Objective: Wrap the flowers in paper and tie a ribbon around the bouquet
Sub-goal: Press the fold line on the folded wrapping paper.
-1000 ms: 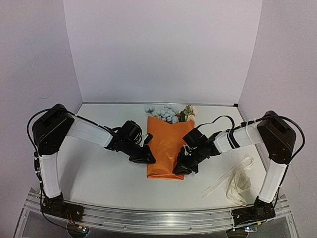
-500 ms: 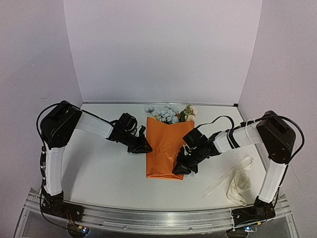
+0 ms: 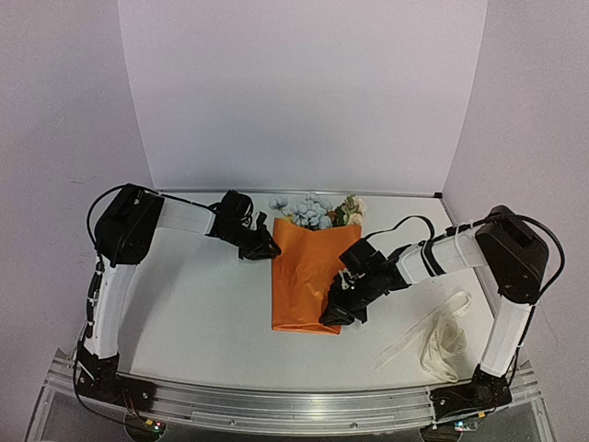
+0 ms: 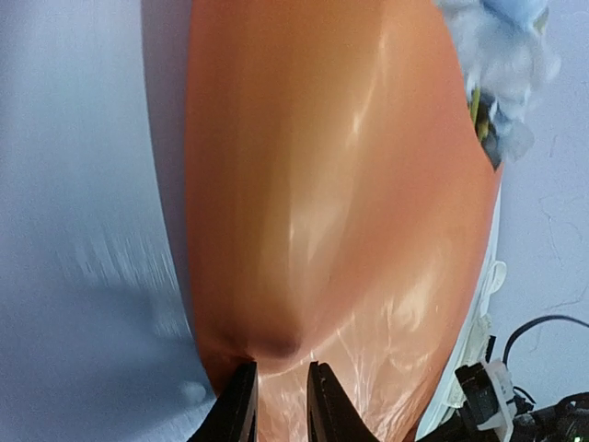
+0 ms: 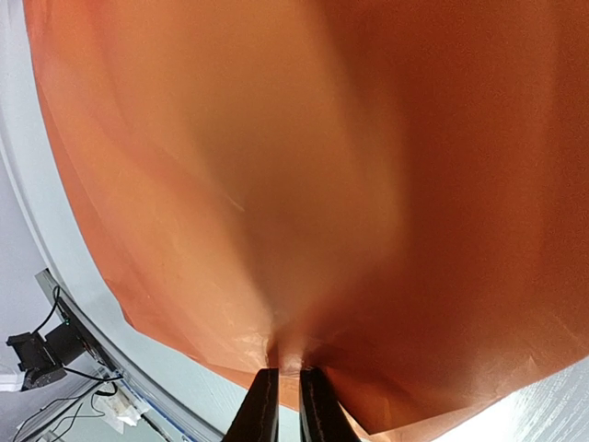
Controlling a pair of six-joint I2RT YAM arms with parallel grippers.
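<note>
Paper [image 3: 308,276] lies folded over the flowers [image 3: 313,210], mid-tabletop [image 3: 202,304]. Right end effector [image 3: 336,313] pinches its right edge, likely to pin the fold. Left end effector [image 3: 267,249] sits at the far-left corner, fingers slightly apart; can't tell if it grips. Ribbon [image 3: 442,336] untouched, off right.

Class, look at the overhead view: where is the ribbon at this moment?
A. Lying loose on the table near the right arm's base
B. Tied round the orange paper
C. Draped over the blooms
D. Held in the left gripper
A: the ribbon lies in a loose heap on the table beside the right arm, apart from the paper.
</note>
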